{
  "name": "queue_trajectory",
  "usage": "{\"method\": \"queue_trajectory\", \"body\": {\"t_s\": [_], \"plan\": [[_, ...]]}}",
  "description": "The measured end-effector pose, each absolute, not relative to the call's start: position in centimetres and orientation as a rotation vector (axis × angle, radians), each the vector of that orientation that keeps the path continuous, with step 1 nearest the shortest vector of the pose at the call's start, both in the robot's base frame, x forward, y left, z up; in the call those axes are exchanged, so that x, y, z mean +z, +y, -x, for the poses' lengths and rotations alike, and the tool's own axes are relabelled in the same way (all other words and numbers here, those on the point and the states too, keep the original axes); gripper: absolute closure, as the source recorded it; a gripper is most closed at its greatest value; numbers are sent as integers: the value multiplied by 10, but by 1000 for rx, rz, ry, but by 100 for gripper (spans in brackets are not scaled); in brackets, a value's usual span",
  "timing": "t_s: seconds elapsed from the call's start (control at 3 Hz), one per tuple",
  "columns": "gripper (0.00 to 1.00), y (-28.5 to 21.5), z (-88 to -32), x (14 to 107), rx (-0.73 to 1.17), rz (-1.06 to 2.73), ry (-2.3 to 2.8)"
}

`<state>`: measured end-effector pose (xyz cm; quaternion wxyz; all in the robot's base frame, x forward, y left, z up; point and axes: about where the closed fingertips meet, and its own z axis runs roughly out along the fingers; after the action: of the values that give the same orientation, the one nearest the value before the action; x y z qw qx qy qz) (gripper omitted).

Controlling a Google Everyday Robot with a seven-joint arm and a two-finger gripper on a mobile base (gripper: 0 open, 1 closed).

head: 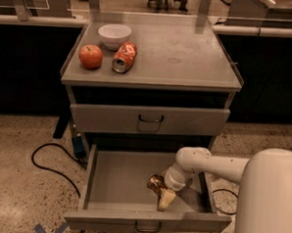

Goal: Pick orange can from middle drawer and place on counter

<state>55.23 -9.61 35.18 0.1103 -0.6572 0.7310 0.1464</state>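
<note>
The orange can (155,183), small, shiny gold-brown and wrinkled, lies on the floor of the open middle drawer (118,178), right of its centre. My gripper (161,193) reaches down into the drawer from the right and is right at the can, touching or nearly touching its right side. My white arm (207,166) comes over the drawer's right wall. The counter (188,52) is the grey cabinet top above.
On the counter's left part are a red apple (91,56), a white bowl (114,35) and a red-orange can with white lettering (124,57) lying on its side. The top drawer (150,119) is closed. A black cable (50,157) lies on the floor at the left.
</note>
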Motion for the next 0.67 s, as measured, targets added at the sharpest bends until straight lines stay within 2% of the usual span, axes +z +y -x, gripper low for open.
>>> {"method": "queue_trajectory", "body": {"t_s": [0.67], "plan": [[65,-96,-552,352,430,1931,2148]]}}
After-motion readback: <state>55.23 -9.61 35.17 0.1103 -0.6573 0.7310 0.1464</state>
